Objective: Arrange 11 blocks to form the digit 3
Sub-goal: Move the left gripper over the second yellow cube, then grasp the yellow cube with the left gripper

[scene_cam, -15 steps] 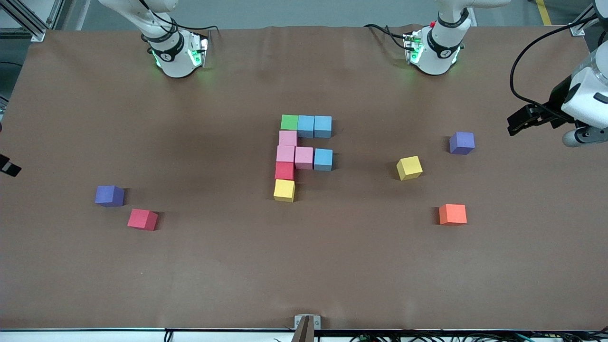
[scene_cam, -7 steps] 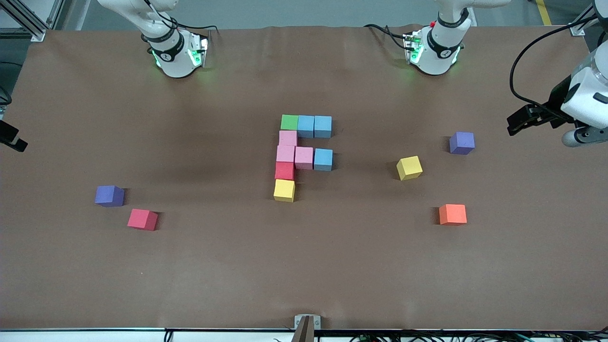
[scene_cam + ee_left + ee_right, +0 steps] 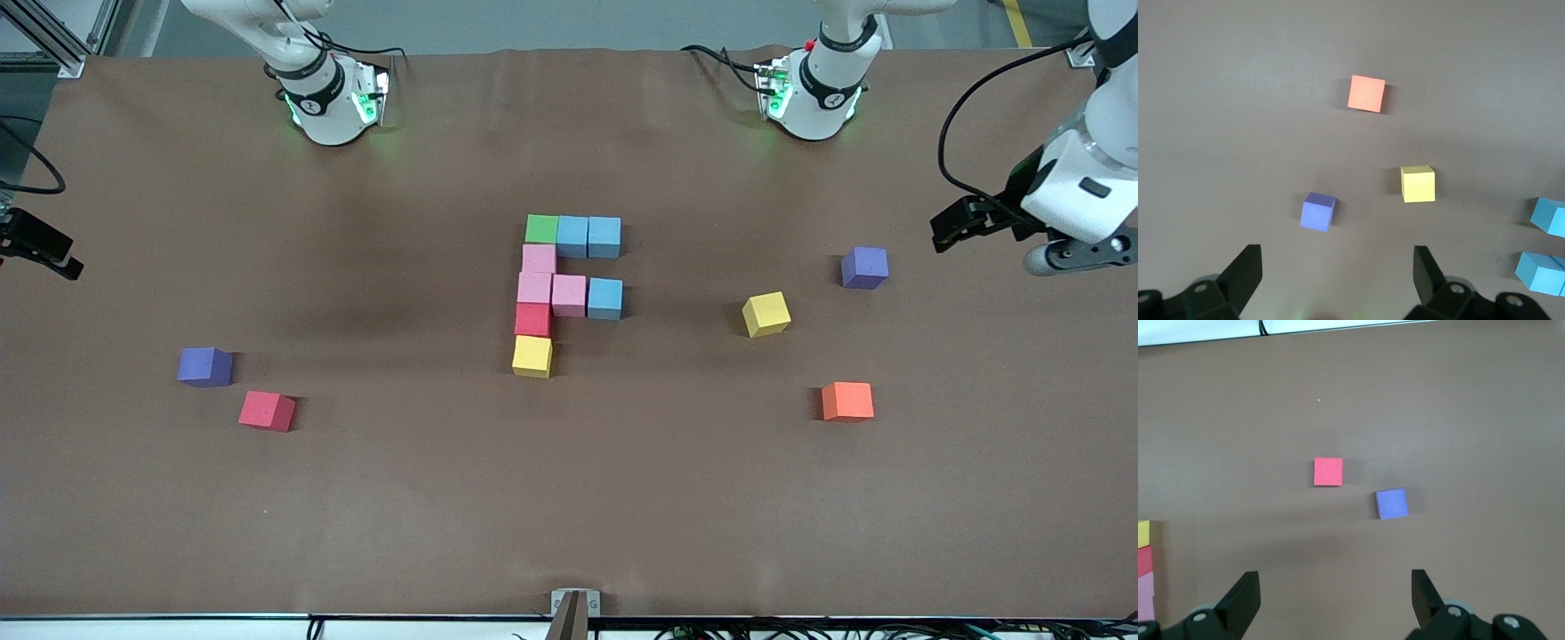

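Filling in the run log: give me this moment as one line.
figure: nine cubes joined, bottom bar unfinished | loose: yellow cube, orange cube, red cube, two purple cubes | left hand: open, empty | right hand: open, empty

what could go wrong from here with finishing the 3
Both arms wait off at the table's ends with open grippers, left gripper and right gripper.
1. A purple cube lies beside the loose yellow block; it could be picked by mistake.
2. Adding next to the figure's yellow end block could nudge the touching cubes apart.
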Motion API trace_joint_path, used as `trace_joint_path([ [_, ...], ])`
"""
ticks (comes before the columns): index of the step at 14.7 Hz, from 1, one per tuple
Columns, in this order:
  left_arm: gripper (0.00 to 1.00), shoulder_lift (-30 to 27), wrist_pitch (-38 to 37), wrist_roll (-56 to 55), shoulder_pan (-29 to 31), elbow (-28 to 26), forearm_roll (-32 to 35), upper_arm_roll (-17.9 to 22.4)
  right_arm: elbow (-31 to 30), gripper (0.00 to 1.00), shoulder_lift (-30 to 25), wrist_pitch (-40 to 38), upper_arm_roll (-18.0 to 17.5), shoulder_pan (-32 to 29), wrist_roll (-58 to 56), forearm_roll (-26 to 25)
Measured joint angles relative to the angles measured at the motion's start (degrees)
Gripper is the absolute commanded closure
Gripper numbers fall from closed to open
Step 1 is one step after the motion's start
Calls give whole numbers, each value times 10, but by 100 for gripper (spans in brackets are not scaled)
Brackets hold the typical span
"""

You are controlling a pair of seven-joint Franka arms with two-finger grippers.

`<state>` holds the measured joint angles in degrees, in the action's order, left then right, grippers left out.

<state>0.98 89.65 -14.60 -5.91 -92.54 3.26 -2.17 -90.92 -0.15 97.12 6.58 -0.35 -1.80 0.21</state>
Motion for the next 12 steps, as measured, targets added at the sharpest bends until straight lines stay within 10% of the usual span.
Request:
trace_joint_path([
  [12, 0, 2, 268, -48, -1, -241, 0, -30, -9, 0, -15, 11, 5, 0, 0, -2],
])
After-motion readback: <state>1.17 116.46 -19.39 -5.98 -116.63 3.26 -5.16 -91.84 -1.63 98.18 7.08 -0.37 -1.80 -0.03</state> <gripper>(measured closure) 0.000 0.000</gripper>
